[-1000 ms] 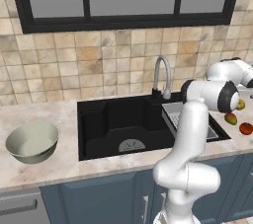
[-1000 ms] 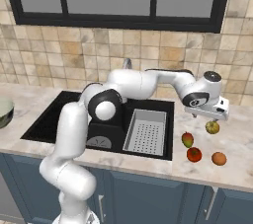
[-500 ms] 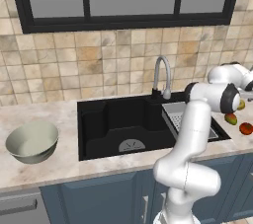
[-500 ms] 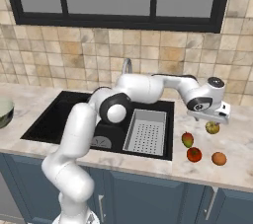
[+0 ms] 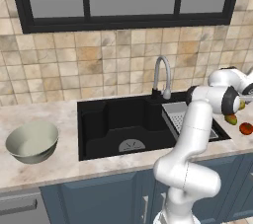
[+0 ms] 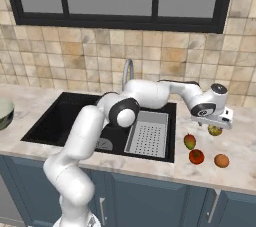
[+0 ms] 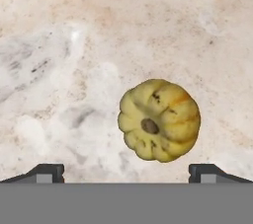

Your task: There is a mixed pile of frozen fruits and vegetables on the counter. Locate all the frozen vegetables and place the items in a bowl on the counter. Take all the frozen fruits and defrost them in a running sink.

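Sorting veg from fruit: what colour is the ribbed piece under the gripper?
Pale yellow squash with an orange patch and a dark stem spot; clearest in the hand view.

Two base cams behind the arm share sink (image 5: 123, 129) and counter (image 6: 235, 141); hand cam looks close down on counter.

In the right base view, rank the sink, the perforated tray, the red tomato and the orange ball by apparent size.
1. sink
2. perforated tray
3. and 4. red tomato and orange ball look about alike; no ranking between them.
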Motion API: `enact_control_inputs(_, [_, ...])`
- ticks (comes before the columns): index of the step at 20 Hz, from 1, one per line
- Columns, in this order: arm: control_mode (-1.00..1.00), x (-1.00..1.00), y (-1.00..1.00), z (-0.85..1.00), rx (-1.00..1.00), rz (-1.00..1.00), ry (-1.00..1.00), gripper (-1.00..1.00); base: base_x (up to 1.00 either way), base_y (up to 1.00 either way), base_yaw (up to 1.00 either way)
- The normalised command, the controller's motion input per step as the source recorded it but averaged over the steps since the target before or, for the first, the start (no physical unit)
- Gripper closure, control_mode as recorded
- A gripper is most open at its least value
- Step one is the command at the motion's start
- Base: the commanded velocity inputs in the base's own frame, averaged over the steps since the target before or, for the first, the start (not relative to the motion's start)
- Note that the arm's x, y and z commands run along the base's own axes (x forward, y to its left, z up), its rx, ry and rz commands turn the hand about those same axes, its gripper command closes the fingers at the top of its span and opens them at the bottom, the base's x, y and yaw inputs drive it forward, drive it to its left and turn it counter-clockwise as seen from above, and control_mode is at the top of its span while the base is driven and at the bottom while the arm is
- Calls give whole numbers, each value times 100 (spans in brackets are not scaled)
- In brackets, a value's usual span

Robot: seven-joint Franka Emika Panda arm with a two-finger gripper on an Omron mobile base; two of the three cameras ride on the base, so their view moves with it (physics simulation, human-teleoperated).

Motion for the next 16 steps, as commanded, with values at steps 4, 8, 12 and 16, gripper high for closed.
enact_control_inputs(4, [-100,15,-29,-15,0,0,0,-100,0,0,0])
enact_control_inputs(8, [-100,19,-28,-16,0,0,0,-100,0,0,0])
enact_control_inputs(12, [-100,23,-24,-17,0,0,0,-100,0,0,0])
enact_control_inputs(16, [-100,23,-9,-21,0,0,0,100,0,0,0])
